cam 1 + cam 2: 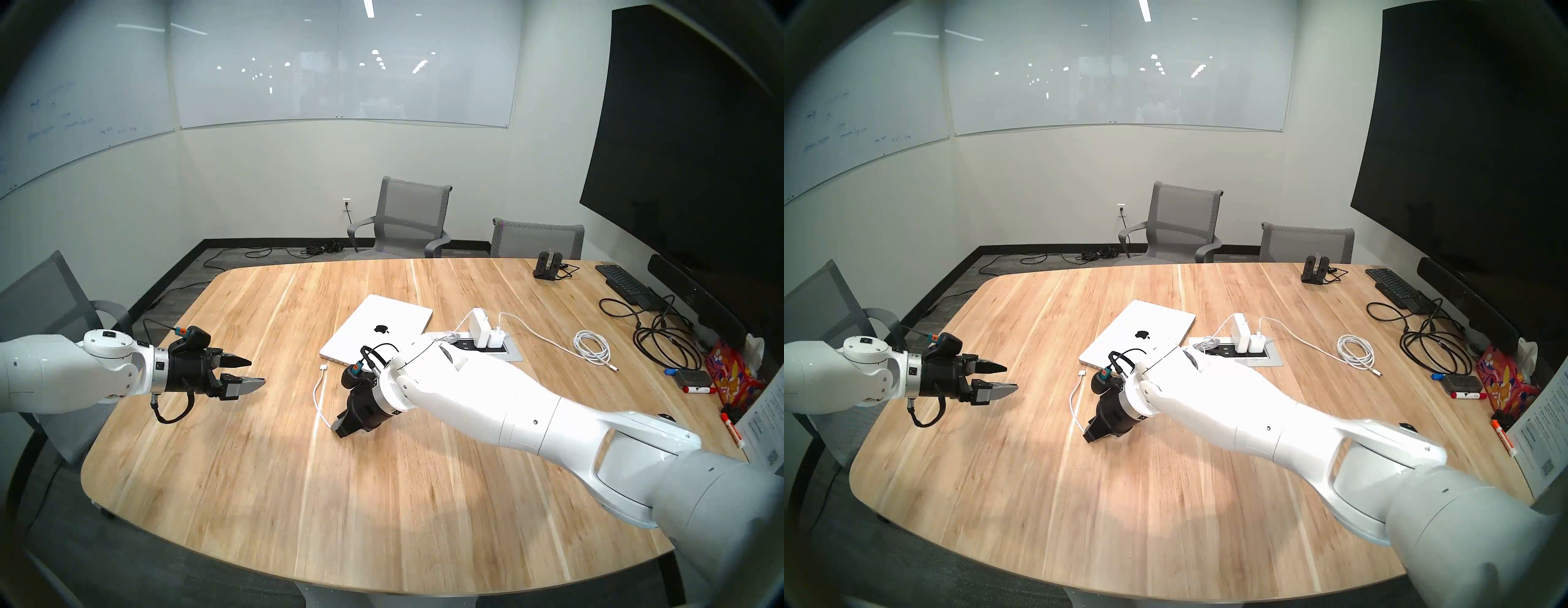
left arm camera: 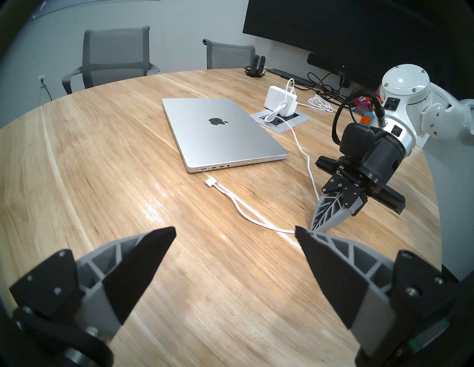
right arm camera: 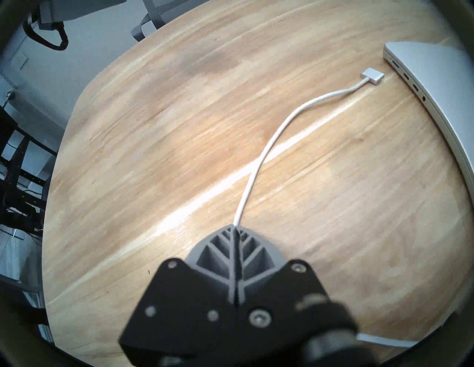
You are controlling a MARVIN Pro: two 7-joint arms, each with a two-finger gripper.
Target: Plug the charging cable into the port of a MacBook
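The silver MacBook [image 1: 377,331] lies shut on the wooden table [image 1: 297,488], its port edge facing my left arm [image 2: 215,167]. The white charging cable [image 1: 316,395] lies on the table. Its flat plug [image 2: 210,182] rests a short gap in front of the ports, also in the right wrist view [image 3: 449,75]. My right gripper [image 1: 337,429] points down at the table and is shut on the cord [image 3: 269,143] well behind the plug. My left gripper [image 1: 256,371] is open and empty, hovering to the left of the cable.
A white power adapter [image 1: 481,325] stands at a table outlet box [image 1: 509,352] right of the laptop. A coiled white cable [image 1: 592,346], black cables [image 1: 662,339], a black keyboard [image 1: 621,282] and markers lie far right. Chairs stand around the table.
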